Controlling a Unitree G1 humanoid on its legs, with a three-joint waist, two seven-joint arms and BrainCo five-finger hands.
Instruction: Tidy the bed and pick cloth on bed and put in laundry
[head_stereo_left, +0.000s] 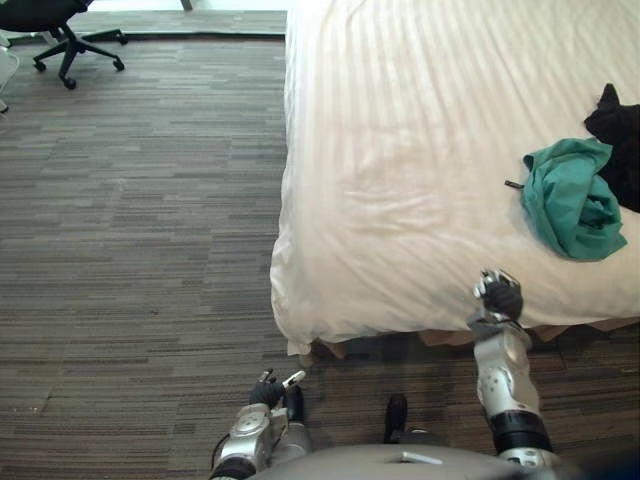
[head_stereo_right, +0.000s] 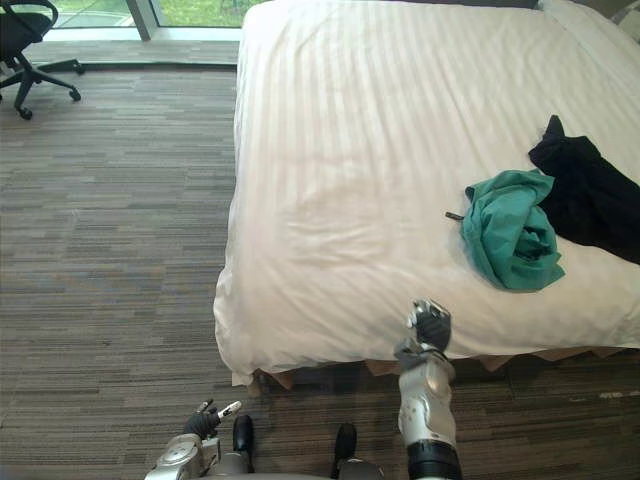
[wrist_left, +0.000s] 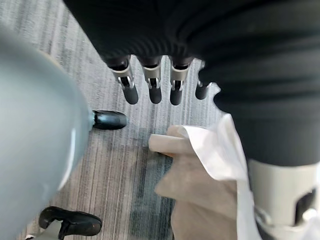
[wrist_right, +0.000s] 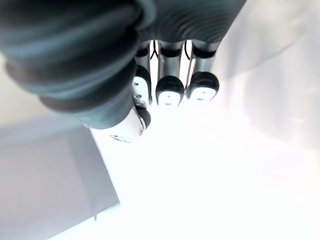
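Grey-brown striped carpet (head_stereo_left: 140, 220) covers the room. A wide bed (head_stereo_left: 420, 150) under a white, faintly striped sheet takes up the right side, its near left corner draped down towards the carpet. 2 cloths lie on the sheet near the bed's right edge. The black cloth (head_stereo_right: 590, 195) is loosely crumpled. The teal cloth (head_stereo_left: 572, 200) is bunched in a heap just to its left, and their edges touch. A small dark item (head_stereo_left: 513, 184), too small to identify, pokes out at the teal cloth's left side.

A black office chair (head_stereo_left: 60, 30) on castors stands on the carpet at the far left, well apart from the bed.

The right hand (head_stereo_right: 430, 325) is raised over the bed's near edge, well short of the teal cloth. Its fingertips (wrist_right: 170, 92) are curled in towards the palm with nothing between them. The left hand (head_stereo_left: 272, 392) hangs low over the carpet, just beside the bed's near left corner. Its fingers (wrist_left: 152, 87) are loosely straight and apart, holding nothing.
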